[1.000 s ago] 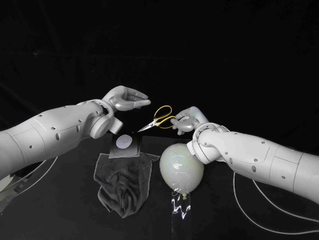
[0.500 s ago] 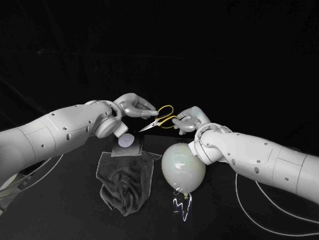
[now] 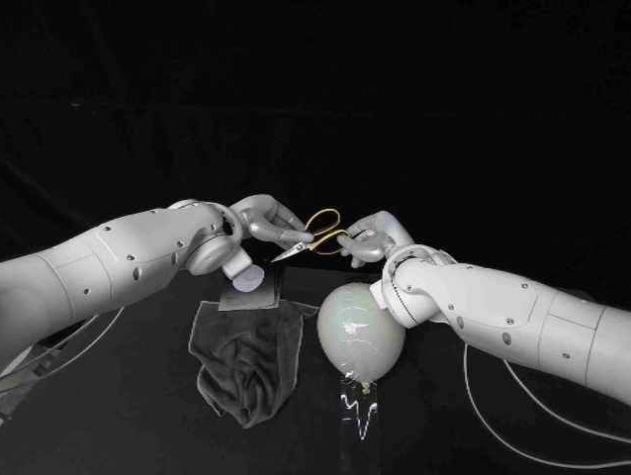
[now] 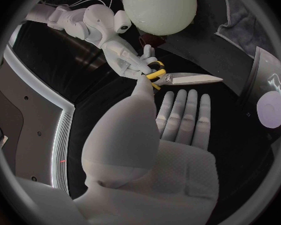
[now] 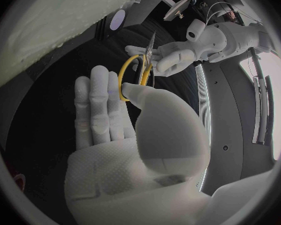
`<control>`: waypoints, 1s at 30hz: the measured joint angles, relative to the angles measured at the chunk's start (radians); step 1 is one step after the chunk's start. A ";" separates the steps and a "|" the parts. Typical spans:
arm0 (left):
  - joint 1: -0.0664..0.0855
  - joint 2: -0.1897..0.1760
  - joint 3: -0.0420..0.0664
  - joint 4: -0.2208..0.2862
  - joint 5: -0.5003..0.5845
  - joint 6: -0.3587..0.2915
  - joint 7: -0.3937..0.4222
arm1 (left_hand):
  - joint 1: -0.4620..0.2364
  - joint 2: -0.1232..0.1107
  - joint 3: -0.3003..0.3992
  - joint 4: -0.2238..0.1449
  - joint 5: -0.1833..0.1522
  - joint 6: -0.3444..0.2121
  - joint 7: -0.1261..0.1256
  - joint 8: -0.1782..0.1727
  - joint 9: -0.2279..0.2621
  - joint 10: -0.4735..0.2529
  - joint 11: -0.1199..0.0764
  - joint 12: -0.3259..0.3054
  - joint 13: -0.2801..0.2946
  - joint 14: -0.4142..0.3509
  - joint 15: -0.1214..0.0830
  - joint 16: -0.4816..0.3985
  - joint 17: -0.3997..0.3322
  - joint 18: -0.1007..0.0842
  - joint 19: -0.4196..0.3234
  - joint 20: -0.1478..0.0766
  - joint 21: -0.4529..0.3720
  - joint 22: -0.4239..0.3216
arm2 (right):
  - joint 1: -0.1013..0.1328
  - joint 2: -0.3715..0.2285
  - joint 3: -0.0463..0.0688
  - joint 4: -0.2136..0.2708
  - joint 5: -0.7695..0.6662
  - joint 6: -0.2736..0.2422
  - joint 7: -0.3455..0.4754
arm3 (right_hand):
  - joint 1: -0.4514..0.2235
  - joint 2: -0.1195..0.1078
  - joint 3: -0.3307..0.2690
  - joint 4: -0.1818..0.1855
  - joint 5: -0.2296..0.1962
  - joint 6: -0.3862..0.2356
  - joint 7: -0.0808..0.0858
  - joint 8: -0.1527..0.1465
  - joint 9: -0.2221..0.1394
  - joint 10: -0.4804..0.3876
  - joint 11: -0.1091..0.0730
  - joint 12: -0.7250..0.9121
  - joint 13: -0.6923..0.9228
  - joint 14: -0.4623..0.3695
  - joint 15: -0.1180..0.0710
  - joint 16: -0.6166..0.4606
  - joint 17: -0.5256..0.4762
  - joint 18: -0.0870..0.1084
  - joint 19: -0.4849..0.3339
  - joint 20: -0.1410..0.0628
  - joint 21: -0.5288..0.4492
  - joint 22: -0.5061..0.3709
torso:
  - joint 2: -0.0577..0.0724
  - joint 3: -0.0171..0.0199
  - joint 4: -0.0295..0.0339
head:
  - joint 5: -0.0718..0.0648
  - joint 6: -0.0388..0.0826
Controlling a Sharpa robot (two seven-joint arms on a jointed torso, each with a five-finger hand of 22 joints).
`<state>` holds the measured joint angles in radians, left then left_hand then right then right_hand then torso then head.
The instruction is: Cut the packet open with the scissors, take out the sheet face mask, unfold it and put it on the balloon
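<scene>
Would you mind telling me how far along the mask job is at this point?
Nothing is finished yet. In hand: the right hand holds the scissors, with the left hand at them. The packet looks uncut, so cutting, unfolding and dressing the balloon remain.

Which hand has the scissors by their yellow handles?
The right hand, thumb through a loop of the scissors; the left hand is near the pivot, at the upper loop.

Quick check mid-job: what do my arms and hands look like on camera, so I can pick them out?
The left arm and right arm have smooth, rounded white shells dotted with small dark screw holes, with a round joint at each wrist. The left hand and right hand are pale grey with finely textured palms. Thin pale cables trail beneath the arms.
</scene>
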<state>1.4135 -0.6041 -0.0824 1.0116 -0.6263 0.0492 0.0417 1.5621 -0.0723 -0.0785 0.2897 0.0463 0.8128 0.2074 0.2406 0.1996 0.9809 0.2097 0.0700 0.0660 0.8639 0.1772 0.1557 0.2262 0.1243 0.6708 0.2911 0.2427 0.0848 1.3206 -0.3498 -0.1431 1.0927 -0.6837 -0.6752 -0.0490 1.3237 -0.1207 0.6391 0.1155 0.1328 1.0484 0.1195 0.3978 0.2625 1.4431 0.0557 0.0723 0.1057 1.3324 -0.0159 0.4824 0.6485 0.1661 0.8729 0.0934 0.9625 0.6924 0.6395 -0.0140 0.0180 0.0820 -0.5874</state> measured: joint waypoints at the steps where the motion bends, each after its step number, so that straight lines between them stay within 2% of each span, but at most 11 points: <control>1: 0.000 0.000 0.000 0.001 -0.001 0.005 -0.003 | 0.005 0.005 -0.003 -0.003 0.000 0.004 0.000 0.000 0.001 0.004 -0.004 0.004 0.000 0.006 0.000 0.000 0.001 0.000 0.003 -0.003 0.001 0.000 | 0.000 0.000 0.000 0.000 0.000 -0.001 0.000 | 0.000 0.000 0.000 0.000 0.000 0.000 0.000 -0.001 0.000 0.000 0.000 0.000 0.000 0.000 0.000 0.000 0.000 -0.001 0.000 0.000 0.000 0.000 | 0.000 -0.0001 0.0002 | 0.000 0.000; 4: -0.001 0.001 -0.001 0.003 -0.004 0.021 -0.009 | 0.011 0.011 -0.003 -0.003 0.000 0.019 0.002 0.010 0.003 0.026 -0.011 0.009 0.000 0.022 -0.007 0.010 0.005 0.002 0.011 -0.003 0.005 0.001 | 0.000 -0.001 0.000 0.002 0.000 -0.003 0.000 | 0.000 0.000 -0.003 -0.003 0.000 0.000 0.000 0.001 0.000 0.000 0.000 0.000 0.000 0.000 0.000 0.000 0.000 -0.004 0.000 0.000 0.000 0.000 | 0.000 0.0000 0.0007 | -0.001 0.000; 7: -0.002 0.001 -0.001 0.005 -0.008 0.039 -0.015 | 0.022 0.022 -0.007 -0.007 0.000 0.043 0.010 0.019 0.007 0.054 -0.022 0.014 0.002 0.045 -0.017 0.021 0.011 0.024 0.025 -0.003 0.015 0.003 | 0.000 -0.002 0.000 0.005 -0.001 -0.006 0.000 | 0.000 0.000 -0.003 -0.003 0.000 -0.001 0.001 0.004 0.000 0.000 0.000 0.000 0.000 0.000 0.000 0.000 0.000 -0.004 0.000 0.000 0.000 0.000 | 0.000 -0.0007 0.0010 | -0.002 0.002; 8: -0.002 0.001 -0.001 0.006 -0.009 0.043 -0.016 | 0.025 0.025 -0.007 -0.007 0.000 0.045 0.012 0.019 0.007 0.057 -0.024 0.014 0.002 0.048 -0.020 0.021 0.012 0.024 0.029 -0.004 0.017 0.004 | 0.000 -0.002 0.000 0.006 -0.001 -0.006 0.000 | 0.000 0.000 -0.003 -0.003 0.000 -0.002 0.001 0.005 0.000 0.000 0.000 0.000 0.000 0.000 0.000 0.000 0.000 -0.004 0.000 0.000 0.000 0.000 | 0.000 -0.0006 0.0010 | -0.002 0.002; 11: -0.002 0.001 -0.001 0.006 -0.011 0.056 -0.020 | 0.042 0.042 -0.007 -0.007 0.000 0.056 0.013 0.023 0.008 0.074 -0.031 0.014 0.002 0.061 -0.026 0.027 0.016 0.026 0.050 -0.003 0.026 0.008 | 0.000 -0.003 0.000 0.008 -0.001 -0.007 0.000 | 0.000 0.000 -0.003 -0.003 -0.002 -0.002 0.001 0.005 0.001 0.000 0.000 0.000 0.000 0.000 0.000 0.000 0.000 -0.004 0.000 0.000 0.000 0.000 | 0.000 -0.0011 0.0015 | -0.002 0.002; 13: -0.002 0.000 -0.001 0.006 -0.013 0.063 -0.022 | 0.057 0.057 -0.007 -0.007 0.000 0.066 0.016 0.023 0.008 0.089 -0.035 0.014 0.002 0.073 -0.030 0.033 0.020 0.038 0.057 -0.003 0.031 0.009 | 0.000 -0.004 0.000 0.009 -0.002 -0.008 0.000 | 0.000 0.000 -0.003 -0.003 -0.002 -0.002 0.001 0.005 0.002 0.000 0.000 0.000 0.000 0.000 0.000 0.000 -0.001 -0.005 0.000 0.000 0.000 0.000 | 0.001 -0.0012 0.0018 | -0.001 0.001; 20: -0.003 -0.001 -0.002 0.002 -0.015 0.077 -0.024 | 0.135 0.095 0.029 -0.015 0.000 0.090 0.007 0.029 0.008 0.119 -0.051 0.014 0.000 0.100 -0.047 0.046 0.031 0.039 0.075 -0.006 0.043 0.014 | 0.000 -0.008 0.000 0.009 -0.002 -0.010 0.000 | 0.000 0.000 0.000 -0.006 -0.004 -0.005 0.001 0.005 0.002 0.000 0.000 0.000 0.001 0.000 0.001 0.000 -0.001 -0.005 0.000 0.000 0.000 0.001 | 0.001 -0.0017 0.0016 | -0.001 -0.003; 25: -0.003 0.000 -0.002 0.001 -0.015 0.086 -0.025 | 0.200 0.103 0.077 -0.007 0.000 0.124 -0.002 0.033 0.006 0.160 -0.063 0.011 -0.002 0.134 -0.060 0.058 0.044 0.039 0.098 -0.012 0.066 0.023 | -0.001 -0.009 0.000 0.010 -0.002 -0.011 -0.001 | 0.000 0.000 0.000 -0.006 -0.006 -0.005 0.001 0.004 0.001 0.000 0.000 0.000 0.001 0.001 0.001 0.000 0.000 -0.006 0.000 0.000 0.004 0.001 | 0.001 -0.0013 0.0015 | -0.001 -0.004; 30: -0.003 0.001 -0.001 0.002 -0.015 0.093 -0.025 | 0.222 0.111 0.112 -0.004 0.000 0.143 -0.010 0.035 0.004 0.187 -0.072 0.008 -0.001 0.152 -0.067 0.066 0.051 0.039 0.104 -0.014 0.076 0.028 | -0.001 -0.008 0.000 0.012 -0.003 -0.010 -0.001 | 0.000 0.000 0.001 -0.007 -0.008 -0.005 0.001 0.004 0.001 0.000 0.000 0.000 0.001 -0.002 -0.002 0.000 0.000 0.002 0.000 0.000 0.004 0.001 | 0.001 -0.0006 0.0014 | 0.000 -0.005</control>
<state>1.4108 -0.6033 -0.0838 1.0131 -0.6412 0.1421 0.0169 1.7839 0.0387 0.0339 0.2861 0.0460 0.9555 0.1973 0.2754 0.2033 1.1681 0.1380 0.0780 0.0645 1.0158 0.1105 0.2214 0.2772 0.1628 0.7745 0.2775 0.3185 0.1129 1.3197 -0.3579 -0.1427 1.1051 -0.6865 -0.6854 -0.0496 1.3237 -0.1207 0.6403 0.1087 0.1251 1.0435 0.1209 0.4019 0.2639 1.4431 0.0557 0.0723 0.1064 1.3307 -0.0175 0.4823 0.6485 0.1685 0.8729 0.0935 0.9661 0.6935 0.6401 -0.0146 0.0195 0.0815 -0.5920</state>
